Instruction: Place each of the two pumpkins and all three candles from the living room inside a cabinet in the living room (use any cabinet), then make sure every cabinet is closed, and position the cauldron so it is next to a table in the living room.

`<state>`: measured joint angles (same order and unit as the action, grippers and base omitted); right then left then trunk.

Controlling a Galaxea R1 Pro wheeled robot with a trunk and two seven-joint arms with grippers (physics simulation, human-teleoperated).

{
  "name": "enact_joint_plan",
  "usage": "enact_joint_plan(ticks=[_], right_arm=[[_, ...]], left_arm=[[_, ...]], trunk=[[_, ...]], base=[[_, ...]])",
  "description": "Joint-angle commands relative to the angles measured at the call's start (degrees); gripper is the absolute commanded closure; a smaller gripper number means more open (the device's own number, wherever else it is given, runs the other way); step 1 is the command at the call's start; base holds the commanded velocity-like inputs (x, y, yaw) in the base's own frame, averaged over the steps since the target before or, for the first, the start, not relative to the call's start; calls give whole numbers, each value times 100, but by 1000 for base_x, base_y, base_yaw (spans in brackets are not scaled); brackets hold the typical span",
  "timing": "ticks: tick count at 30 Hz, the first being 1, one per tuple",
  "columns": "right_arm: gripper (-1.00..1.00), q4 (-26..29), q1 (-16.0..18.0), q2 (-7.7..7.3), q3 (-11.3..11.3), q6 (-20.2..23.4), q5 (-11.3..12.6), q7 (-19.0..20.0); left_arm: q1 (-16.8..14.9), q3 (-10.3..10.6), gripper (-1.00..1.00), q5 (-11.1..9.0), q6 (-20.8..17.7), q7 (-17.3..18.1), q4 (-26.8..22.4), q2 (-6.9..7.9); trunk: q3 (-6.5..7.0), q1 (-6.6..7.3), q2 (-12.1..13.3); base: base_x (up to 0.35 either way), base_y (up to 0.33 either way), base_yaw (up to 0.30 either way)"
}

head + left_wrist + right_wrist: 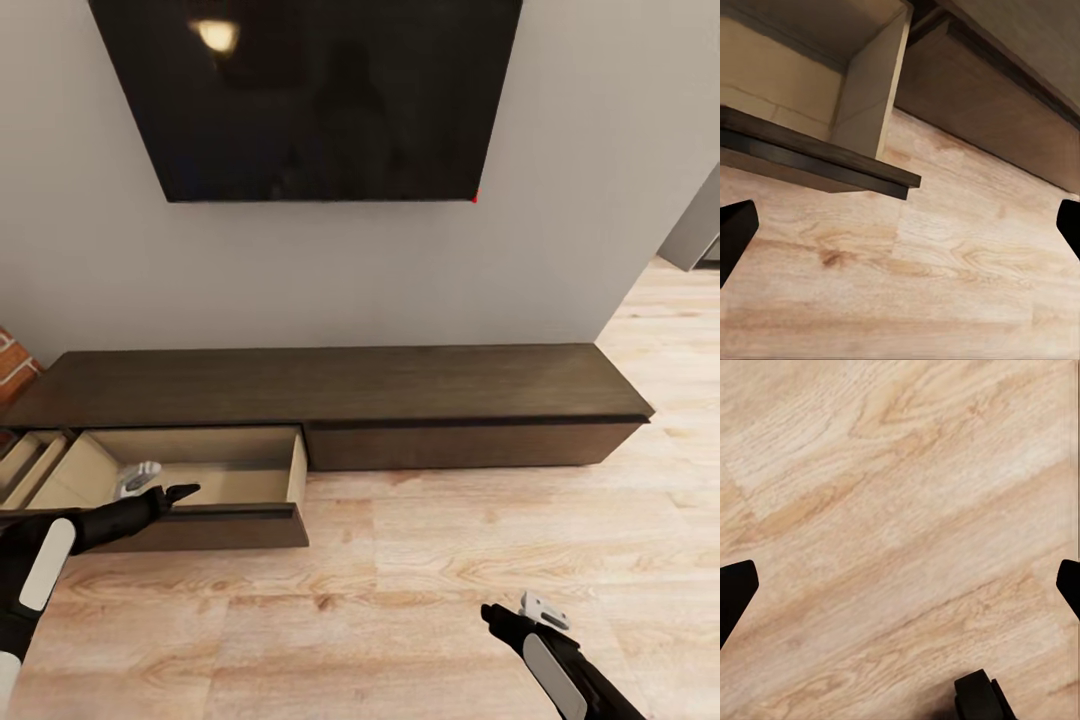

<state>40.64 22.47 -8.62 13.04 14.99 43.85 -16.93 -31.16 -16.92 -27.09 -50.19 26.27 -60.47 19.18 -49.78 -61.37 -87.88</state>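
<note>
The long, low dark-brown cabinet [400,385] runs along the wall. Its left drawer [200,470] is pulled out over the floor, and the part of its beige inside that I see holds nothing. My left gripper [160,484] hangs over that drawer's front edge, open and empty. In the left wrist view the drawer's front corner [881,176] lies ahead of the left gripper [900,232], with plank floor below. My right gripper [515,610] is open and empty above bare floor at the lower right, as the right wrist view of the gripper [900,589] confirms. Pumpkins, candles, cauldron and table are out of view.
A black wall screen [310,90] hangs above the cabinet. A narrow compartment of the pulled-out left drawer [25,460] sits at the far left, below a brick edge [12,360]. Light wood floor [450,560] spreads in front, and an opening [695,230] lies past the wall's right corner.
</note>
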Motion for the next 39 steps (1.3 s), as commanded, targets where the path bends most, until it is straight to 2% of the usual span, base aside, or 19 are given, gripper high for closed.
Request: enact_joint_plan(ticks=[1, 3, 8, 11, 12, 14, 16, 20, 25, 28, 32, 35, 39], right_arm=[[-100, -13, 3, -5, 38, -14, 40, -52], [-100, -27, 3, -2, 39, -28, 38, -54], [-100, -50, 3, 1, 126, -67, 36, -55], [-100, -163, 3, 1, 352, -223, 36, -55], [-100, -247, 3, 1, 510, -327, 40, -55], [-100, -309, 3, 1, 683, -407, 43, -56], [-100, -336, 3, 4, 766, -439, 44, -56], [-100, -351, 3, 9, 815, -471, 39, -56], [-100, -348, 3, 10, 822, -486, 36, -63], [-100, -347, 3, 10, 823, -488, 36, -64], [-100, -346, 3, 10, 823, -491, 36, -64], [-100, -346, 3, 10, 823, -496, 35, -64], [-100, -346, 3, 10, 823, -495, 35, -64]], left_arm=[[-4, -8, -100, 141, -32, -121, -3, -31], [-4, -5, -100, 249, -11, -389, 6, -104], [-4, 12, -100, 372, 47, -1608, -66, -422], [-4, 32, -100, 378, 58, -2129, -176, -531], [-4, 54, -100, 379, 60, -2235, -232, -551], [-4, 102, -100, 380, 61, -2305, -269, -564], [-4, 197, -100, 380, 62, -2334, -286, -569], [-4, 329, -100, 380, 62, -2353, -296, -572], [-4, 365, -100, 380, 62, -2360, -298, -573], [-4, 393, -100, 383, 62, -2362, -298, -585], [-4, 558, -100, 409, 62, -2374, -387, -637], [-4, 701, -100, 431, 61, -2522, -448, -713], [-4, 746, -100, 426, 55, -2636, -507, -746]], trunk=[[14, 23, 39], [50, 67, 119], [140, 177, 320], [194, 242, 440], [212, 264, 480], [248, 308, 561], [284, 352, 641], [355, 440, 801], [445, 550, 1002], [445, 550, 1002], [445, 550, 1002], [445, 550, 1002], [445, 550, 1002]], base=[[0, 0, 0], [0, 0, 0], [0, 0, 0], [0, 0, 0], [0, 0, 0], [0, 0, 0], [0, 0, 0], [0, 0, 0], [0, 0, 0], [0, 0, 0], [0, 0, 0], [0, 0, 0], [0, 0, 0]])
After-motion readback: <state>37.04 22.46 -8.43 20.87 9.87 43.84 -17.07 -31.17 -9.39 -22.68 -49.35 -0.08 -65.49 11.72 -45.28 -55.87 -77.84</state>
